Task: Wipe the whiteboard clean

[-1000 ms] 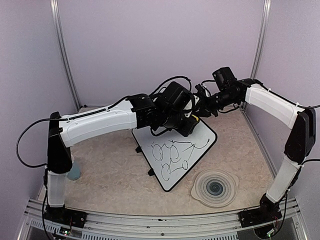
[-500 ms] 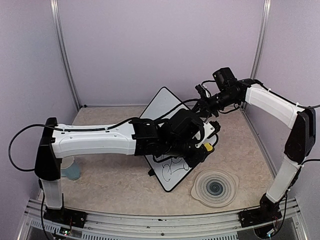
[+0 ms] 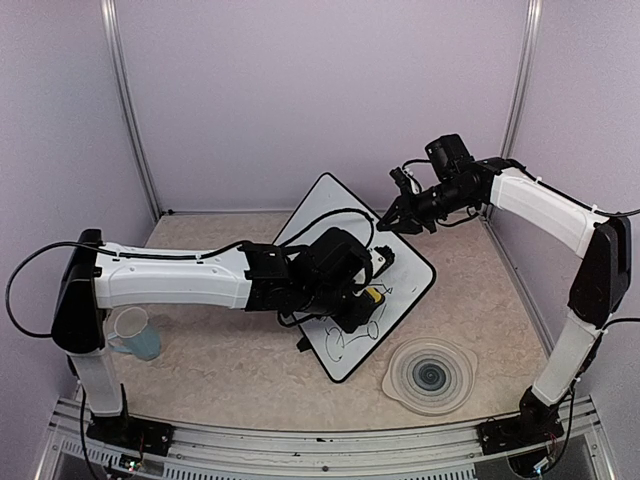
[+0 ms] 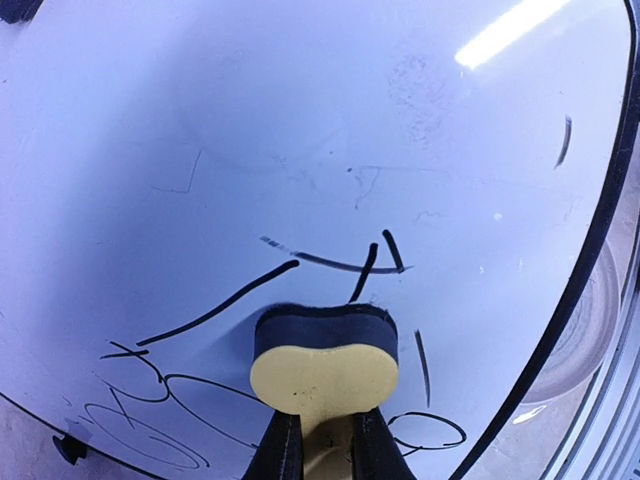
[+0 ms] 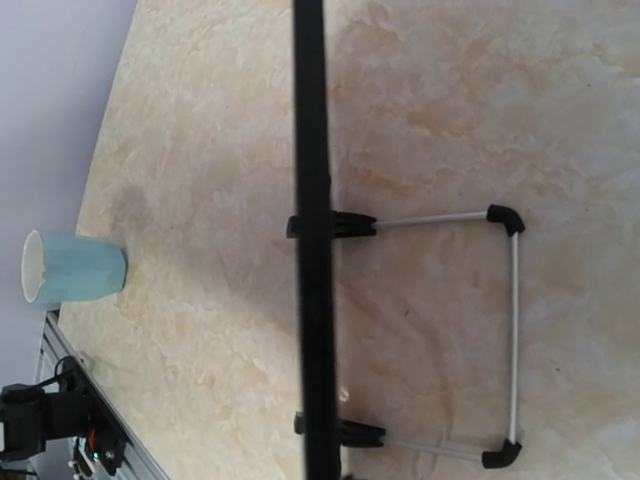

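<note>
The whiteboard (image 3: 322,215) stands tilted in the middle of the table, black frame around a white face. My left gripper (image 3: 366,300) is shut on a yellow eraser (image 4: 323,368) and presses its dark felt against the board (image 4: 300,120). Black marker lines and ovals show around and below the eraser, and the face above it bears only faint smudges. My right gripper (image 3: 400,216) grips the board's upper right edge. The right wrist view shows that black edge (image 5: 312,200) end-on, and my right fingers are hidden there.
A round grey-white ribbed plate (image 3: 430,375) lies near the board's front right corner and shows in the left wrist view (image 4: 590,335). A pale blue cup (image 3: 131,333) stands at the left, also seen in the right wrist view (image 5: 70,268). The board's wire stand (image 5: 512,330) rests behind it.
My left arm swept the eraser from the board's far side down across its face, then back a little left. Several marks in the middle are gone. The right arm has held still.
</note>
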Available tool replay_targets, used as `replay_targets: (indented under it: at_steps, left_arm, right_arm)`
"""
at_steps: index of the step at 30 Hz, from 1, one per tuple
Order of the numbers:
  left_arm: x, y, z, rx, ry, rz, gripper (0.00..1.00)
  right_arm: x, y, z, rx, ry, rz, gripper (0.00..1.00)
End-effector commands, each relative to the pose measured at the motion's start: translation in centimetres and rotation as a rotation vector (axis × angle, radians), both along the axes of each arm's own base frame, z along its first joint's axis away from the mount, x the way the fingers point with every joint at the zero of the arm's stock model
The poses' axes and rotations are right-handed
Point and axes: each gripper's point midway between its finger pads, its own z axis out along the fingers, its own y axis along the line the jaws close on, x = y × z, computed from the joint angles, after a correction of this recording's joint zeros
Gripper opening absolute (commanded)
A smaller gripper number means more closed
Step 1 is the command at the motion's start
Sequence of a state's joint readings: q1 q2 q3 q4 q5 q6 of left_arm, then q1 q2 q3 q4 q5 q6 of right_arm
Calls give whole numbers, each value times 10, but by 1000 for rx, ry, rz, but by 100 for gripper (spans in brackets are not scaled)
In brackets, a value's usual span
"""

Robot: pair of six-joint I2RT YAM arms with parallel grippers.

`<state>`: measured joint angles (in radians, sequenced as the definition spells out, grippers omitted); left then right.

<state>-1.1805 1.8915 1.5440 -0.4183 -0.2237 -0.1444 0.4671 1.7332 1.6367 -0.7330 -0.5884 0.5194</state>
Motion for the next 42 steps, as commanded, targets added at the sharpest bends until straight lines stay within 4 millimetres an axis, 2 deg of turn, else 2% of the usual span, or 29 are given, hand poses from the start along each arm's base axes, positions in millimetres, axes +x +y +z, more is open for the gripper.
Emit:
replay_targets:
  at_steps: [1, 5, 9, 11, 13, 15, 17, 19, 23, 26, 28, 29, 31, 35, 38, 40, 42]
  left_arm:
    - [0, -14, 9, -3, -65, -30, 0]
    - [-16, -53, 54, -106, -122, -116, 0]
    - [-15, -76, 79, -169, -154, -145, 0]
    - [-16, -84, 75, -168, -152, -167, 0]
    - [-12, -84, 65, -143, -147, -160, 0]
    - [-5, -76, 49, -105, -124, -137, 0]
    - [1, -60, 23, -44, -92, -99, 0]
    - [5, -40, 0, 7, -69, -62, 0]
    - [14, 5, -29, 48, -14, 24, 0]
    - [27, 29, -36, 56, 0, 91, 0]
    - [38, 36, -35, 46, 8, 131, 0]
    - [43, 34, -31, 40, 3, 138, 0]
    - [40, 20, -15, 10, -38, 94, 0]
    - [5, -29, 30, -120, -85, -76, 0]
    - [-17, -55, 52, -195, -91, -158, 0]
    - [-19, -63, 54, -217, -76, -163, 0]
    - [-10, -62, 41, -216, -44, -119, 0]
  right_arm:
    - [3, 7, 8, 52, 24, -37, 0]
    - [2, 8, 6, 59, 33, -36, 0]
    - [2, 8, 7, 61, 33, -42, 0]
    - [2, 8, 6, 60, 36, -44, 0]
    - [2, 8, 6, 63, 37, -40, 0]
    - [2, 8, 5, 59, 39, -43, 0]
    - [2, 7, 6, 58, 39, -44, 0]
    - [2, 8, 6, 59, 39, -43, 0]
    - [2, 9, 6, 63, 38, -38, 0]
    - [2, 9, 7, 67, 35, -39, 0]
    - [2, 10, 7, 72, 37, -37, 0]
    - [2, 10, 6, 73, 37, -36, 0]
    - [3, 10, 6, 75, 39, -41, 0]
    - [3, 10, 5, 76, 40, -43, 0]
    - [4, 10, 5, 78, 43, -44, 0]
    - [4, 11, 5, 79, 43, -45, 0]
    - [4, 11, 6, 79, 42, -45, 0]
